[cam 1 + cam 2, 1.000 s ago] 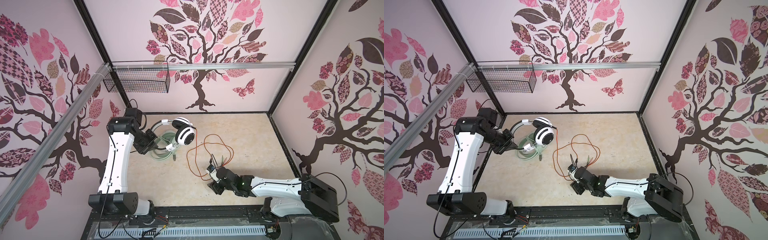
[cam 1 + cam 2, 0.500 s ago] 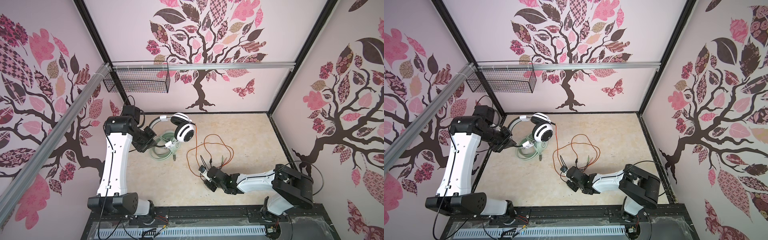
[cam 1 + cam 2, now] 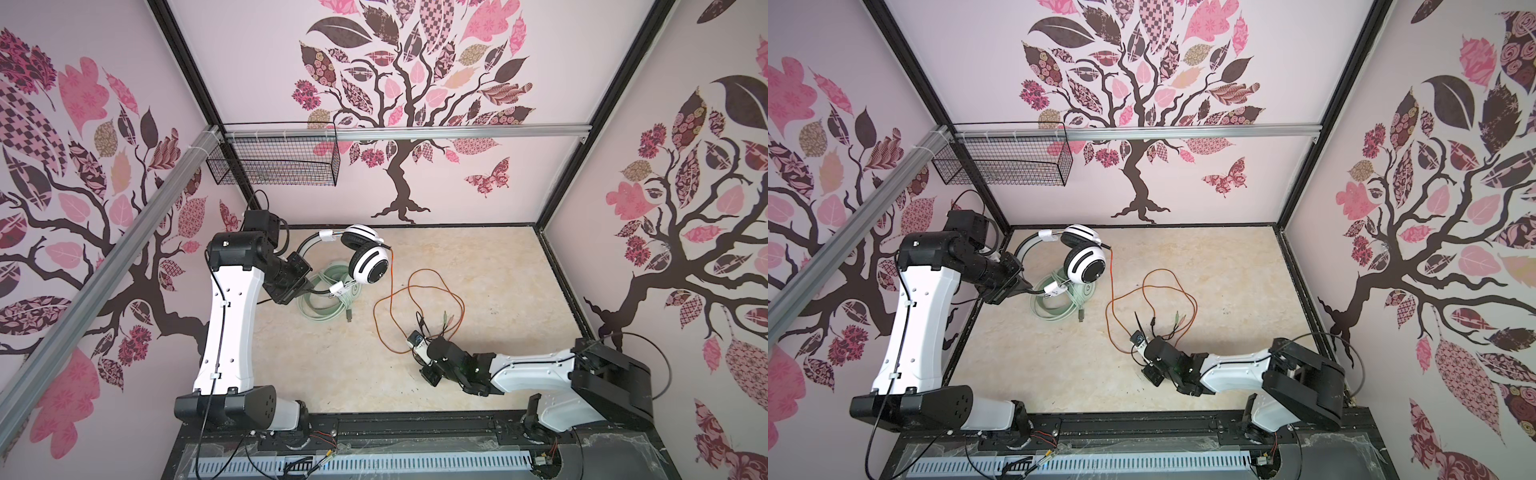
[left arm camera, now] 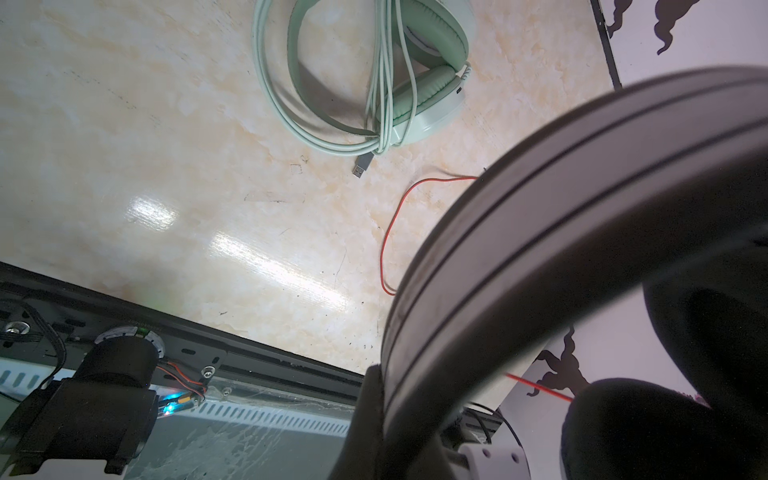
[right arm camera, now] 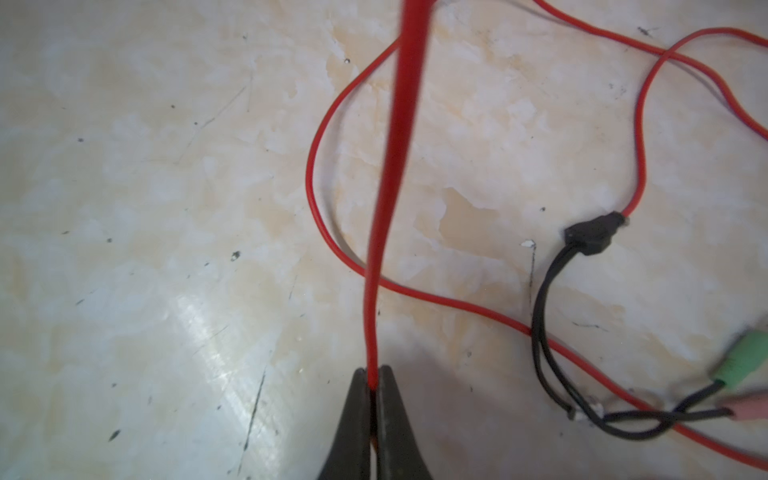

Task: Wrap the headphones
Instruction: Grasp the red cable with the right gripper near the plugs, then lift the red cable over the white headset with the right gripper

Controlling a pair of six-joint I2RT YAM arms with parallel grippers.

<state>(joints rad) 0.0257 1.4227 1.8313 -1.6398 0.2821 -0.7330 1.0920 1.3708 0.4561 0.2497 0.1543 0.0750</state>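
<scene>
Right wrist view: orange-red cable pinched inside right gripper.

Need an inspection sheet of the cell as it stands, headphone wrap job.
Surface: marble-look tabletop, scuffed.
Job's things: white and black headset held up by its headband; mint-green headset lying on the tabletop.
Clutter: nothing seen.
Hands: left hand shut on the headband; right hand shut on the orange-red cable.
Cables: orange-red cable loose in loops, plugs lying free; pale green cable coiled over the mint-green headset, USB plug free.
Surroundings: wire basket on the back rail; tree-decal walls.
</scene>
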